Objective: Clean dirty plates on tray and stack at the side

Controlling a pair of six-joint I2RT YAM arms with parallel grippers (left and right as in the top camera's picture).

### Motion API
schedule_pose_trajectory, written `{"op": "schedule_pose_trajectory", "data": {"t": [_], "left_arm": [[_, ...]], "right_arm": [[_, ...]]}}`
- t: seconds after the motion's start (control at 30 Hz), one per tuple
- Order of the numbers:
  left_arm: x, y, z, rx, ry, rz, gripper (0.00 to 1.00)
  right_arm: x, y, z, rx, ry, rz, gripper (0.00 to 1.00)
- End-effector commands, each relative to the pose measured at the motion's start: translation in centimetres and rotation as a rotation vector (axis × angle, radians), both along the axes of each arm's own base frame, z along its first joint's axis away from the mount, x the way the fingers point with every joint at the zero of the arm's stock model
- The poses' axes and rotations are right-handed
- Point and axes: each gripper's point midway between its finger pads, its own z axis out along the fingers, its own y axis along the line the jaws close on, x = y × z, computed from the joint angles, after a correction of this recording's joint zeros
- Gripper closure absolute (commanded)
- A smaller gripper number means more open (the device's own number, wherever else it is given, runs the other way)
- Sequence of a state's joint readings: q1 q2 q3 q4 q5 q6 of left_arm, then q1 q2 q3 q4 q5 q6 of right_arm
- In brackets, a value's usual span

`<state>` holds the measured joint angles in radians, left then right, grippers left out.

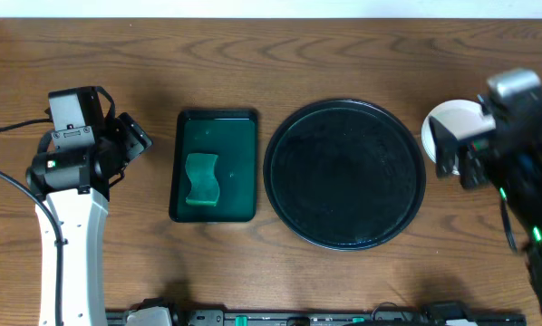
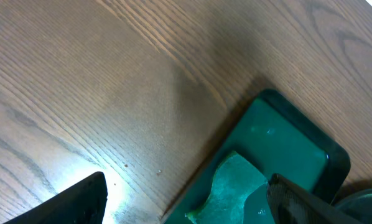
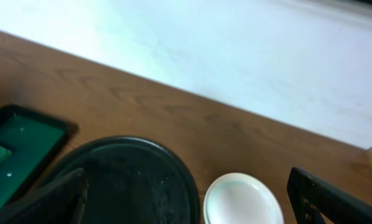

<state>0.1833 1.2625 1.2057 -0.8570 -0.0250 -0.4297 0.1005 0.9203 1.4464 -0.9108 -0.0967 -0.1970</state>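
1. On the overhead view, the black tray sits right of centre on the bench. I see only its dark, bare surface inside the low rim.
2. The plates are off the tray, on the bench just beside its far right rim. I cannot tell whether they touch the rim.
3. From above I see one white round face, partly covered by the right arm. The right wrist camera shows that same white face, but I cannot tell how many plates lie under it.
4. The right end effector hangs over the near right edge of the plates. On its own camera the two fingers stand wide apart at the frame's lower corners, with nothing clamped between them.
5. The left end effector is on the left side of the bench, well apart from the black tray. On the left wrist view its fingers are spread wide and hold nothing.
6. A green tray lies between the left arm and the black tray, close to the black tray's left rim.
7. A green sponge rests inside the green tray, toward its near left part. The left wrist camera looks down on that sponge and the tray's corner.
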Motion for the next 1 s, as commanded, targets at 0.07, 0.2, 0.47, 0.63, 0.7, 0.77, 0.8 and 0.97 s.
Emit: {"op": "schedule_pose_trajectory", "data": {"t": [0.07,0.2,0.47,0.63,0.7,0.77,0.8,0.97], "left_arm": [[-0.1,0.2,-0.5,-0.003,0.018,0.007,0.17],[-0.1,0.2,-0.5,-0.003,0.018,0.007,0.18],[-0.1,0.2,-0.5,-0.003,0.018,0.007,0.18],[-0.1,0.2,-0.5,-0.003,0.017,0.008,0.18],[-0.1,0.2,-0.5,-0.003,0.018,0.007,0.18],[-0.1,0.2,-0.5,-0.003,0.018,0.007,0.18],[-0.1,0.2,-0.5,-0.003,0.018,0.007,0.18],[-0.1,0.2,-0.5,-0.003,0.018,0.007,0.18]], "right_arm": [[-4.9,-0.8,3.0,-0.02,-0.134,-0.01,0.01],[-9.0,-1.2,3.9,-0.02,-0.223,-0.008,0.01],[-14.6,-1.7,0.7,-0.006,-0.325,-0.002,0.01],[-15.2,-1.7,-3.5,-0.006,-0.308,0.001,0.01],[-15.0,-1.7,-5.0,-0.008,-0.291,0.002,0.01],[-14.7,-1.5,-6.8,-0.008,-0.268,0.011,0.01],[-14.5,-1.3,-7.8,-0.007,-0.255,0.022,0.01],[-13.1,0.2,-10.6,0.014,-0.271,0.095,0.01]]}}
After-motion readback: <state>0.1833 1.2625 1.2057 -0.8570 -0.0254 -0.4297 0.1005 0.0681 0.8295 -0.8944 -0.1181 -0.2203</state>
